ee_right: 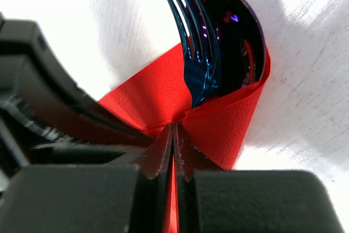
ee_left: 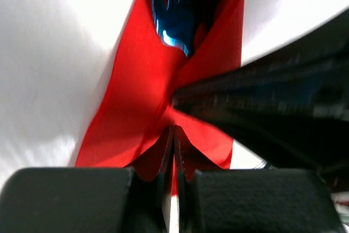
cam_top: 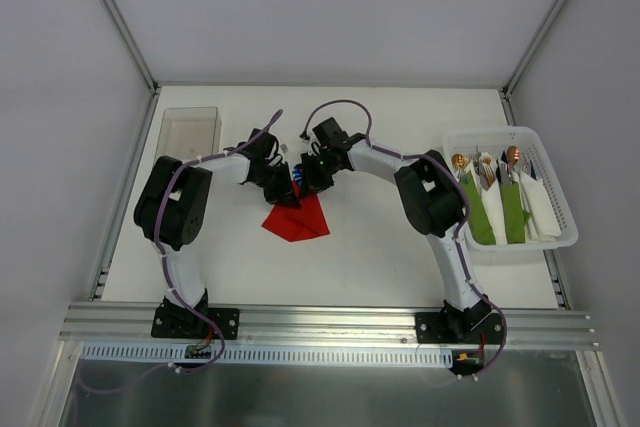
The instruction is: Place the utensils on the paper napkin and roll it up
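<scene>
The red paper napkin (cam_top: 297,219) lies mid-table, folded up around the utensils. A blue iridescent fork (ee_right: 197,61) and spoon (ee_right: 240,36) stick out of its far end; their heads (ee_left: 172,9) also show in the left wrist view. My left gripper (ee_left: 174,130) is shut on a pinch of the napkin (ee_left: 136,96). My right gripper (ee_right: 174,127) is shut on a fold of the napkin (ee_right: 229,118) too. Both grippers meet tip to tip over the napkin's far corner, the left gripper (cam_top: 287,191) beside the right gripper (cam_top: 309,184). The handles are hidden inside the paper.
A white basket (cam_top: 560,239) at the right holds green napkin bundles (cam_top: 478,212), white napkins (cam_top: 540,209) and copper-headed utensils (cam_top: 512,155). A clear plastic box (cam_top: 190,130) stands at the back left. Metal frame rails border the table.
</scene>
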Controlling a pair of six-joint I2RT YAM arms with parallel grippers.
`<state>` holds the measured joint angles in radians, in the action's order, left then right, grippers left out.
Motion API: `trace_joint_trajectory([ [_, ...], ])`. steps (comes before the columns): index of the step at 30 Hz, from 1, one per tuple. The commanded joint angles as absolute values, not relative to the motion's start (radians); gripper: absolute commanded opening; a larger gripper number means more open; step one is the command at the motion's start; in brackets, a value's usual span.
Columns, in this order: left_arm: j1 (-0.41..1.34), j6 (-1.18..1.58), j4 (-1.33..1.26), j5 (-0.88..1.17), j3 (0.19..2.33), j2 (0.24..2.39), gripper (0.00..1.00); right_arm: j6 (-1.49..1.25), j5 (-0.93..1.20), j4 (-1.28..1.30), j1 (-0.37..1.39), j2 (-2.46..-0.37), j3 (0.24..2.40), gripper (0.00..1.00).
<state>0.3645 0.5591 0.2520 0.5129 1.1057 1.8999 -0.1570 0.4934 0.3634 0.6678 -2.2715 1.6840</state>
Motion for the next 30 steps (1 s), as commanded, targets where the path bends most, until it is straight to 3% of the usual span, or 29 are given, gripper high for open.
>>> trace_joint_trajectory([
  [1, 0.354, 0.512, 0.304, 0.514, 1.078, 1.801, 0.02, -0.153, 0.434, 0.397, 0.673, -2.299, 1.703, 0.01],
  [11, 0.454, 0.623, 0.235, 0.526, 1.037, 1.704, 0.02, -0.267, 0.365, 0.428, 0.641, -2.29, 1.683, 0.0],
  [20, 0.568, 0.793, 0.144, 0.491, 1.009, 1.819, 0.01, -0.359, 0.371, 0.426, 0.612, -2.261, 1.64, 0.0],
  [30, 0.529, 0.839, 0.144, 0.387, 0.888, 1.77, 0.0, -0.383, 0.351, 0.423, 0.551, -2.206, 1.556, 0.0],
])
